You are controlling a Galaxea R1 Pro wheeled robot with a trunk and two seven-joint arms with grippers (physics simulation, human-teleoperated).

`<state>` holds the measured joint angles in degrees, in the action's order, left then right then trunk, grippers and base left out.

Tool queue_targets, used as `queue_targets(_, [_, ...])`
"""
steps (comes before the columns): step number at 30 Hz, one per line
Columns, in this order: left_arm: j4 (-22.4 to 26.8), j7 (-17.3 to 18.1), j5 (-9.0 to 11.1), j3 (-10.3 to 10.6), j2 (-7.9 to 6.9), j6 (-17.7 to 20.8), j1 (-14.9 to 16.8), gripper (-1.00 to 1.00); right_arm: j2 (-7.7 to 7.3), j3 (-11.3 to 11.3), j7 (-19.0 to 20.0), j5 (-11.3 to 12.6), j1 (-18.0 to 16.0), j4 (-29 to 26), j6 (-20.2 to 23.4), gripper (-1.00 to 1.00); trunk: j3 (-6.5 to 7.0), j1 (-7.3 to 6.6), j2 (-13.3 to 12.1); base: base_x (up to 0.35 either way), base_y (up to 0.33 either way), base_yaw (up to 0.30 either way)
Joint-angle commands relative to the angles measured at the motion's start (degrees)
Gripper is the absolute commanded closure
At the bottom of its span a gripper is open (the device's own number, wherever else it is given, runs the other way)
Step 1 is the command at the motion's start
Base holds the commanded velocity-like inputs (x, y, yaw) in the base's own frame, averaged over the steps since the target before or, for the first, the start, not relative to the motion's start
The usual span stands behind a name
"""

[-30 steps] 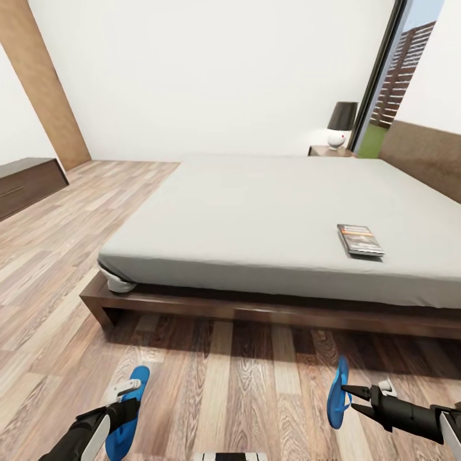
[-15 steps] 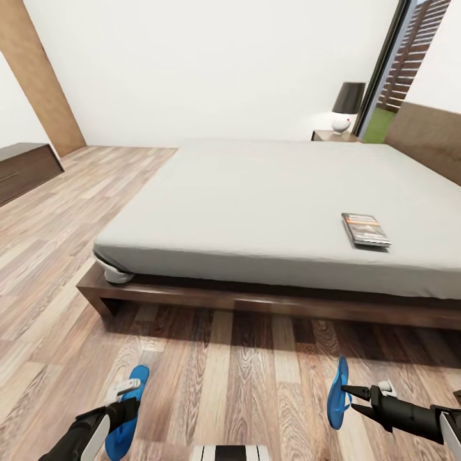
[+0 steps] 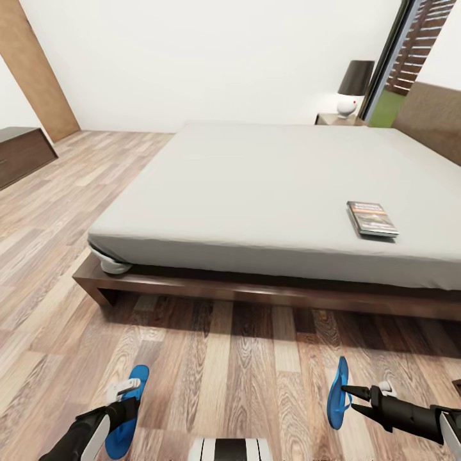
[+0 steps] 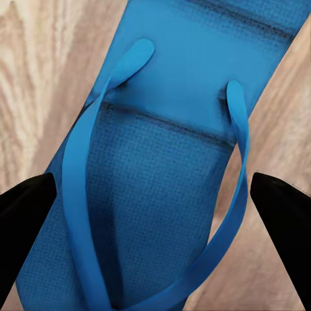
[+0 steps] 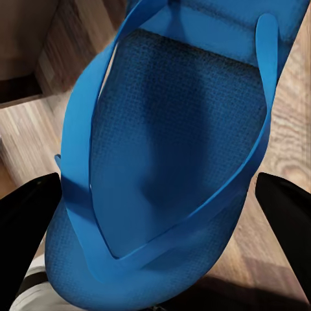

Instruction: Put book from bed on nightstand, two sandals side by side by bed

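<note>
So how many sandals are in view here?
2. One sandal is at the left end effector, low over the floor; the other sandal hangs edge-on from the right end effector, in front of the bed.

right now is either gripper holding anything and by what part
Each gripper holds one blue sandal. The left gripper has the left sandal and the right gripper the right sandal, carried on edge. The wrist views suggest a hold by the sides of the sole, not clearly.
</note>
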<state>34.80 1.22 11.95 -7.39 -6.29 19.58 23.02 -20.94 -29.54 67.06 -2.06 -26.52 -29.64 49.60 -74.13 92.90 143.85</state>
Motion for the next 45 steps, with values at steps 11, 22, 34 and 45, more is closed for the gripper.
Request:
queue_targets(11, [0.1,0.1,0.3,-0.2,-0.03,0.4,0.0,1.00,0.02,-0.3,0.3,-0.1,0.0,0.0,0.4,1.00,-2.48,0.27,0.2,0.000,0.000,0.000])
queue_targets(22, [0.1,0.1,0.4,-0.2,-0.04,-0.8,0.0,1.00,0.02,-0.3,0.3,-0.1,-0.1,0.0,0.5,1.00,-3.37,0.37,0.2,0.000,0.000,0.000])
queue_targets(34, [0.1,0.1,0.3,-0.2,-0.04,-0.8,0.0,1.00,0.11,-0.2,0.3,-0.2,0.0,0.0,0.4,1.00,-3.37,0.37,0.2,0.166,0.000,0.000])
queue_targets(45, [0.1,0.1,0.3,-0.3,-0.14,-2.5,0.0,1.00,0.11,-0.2,0.3,-0.1,-0.1,0.0,0.4,1.00,-3.37,0.37,0.2,0.208,0.095,0.000])
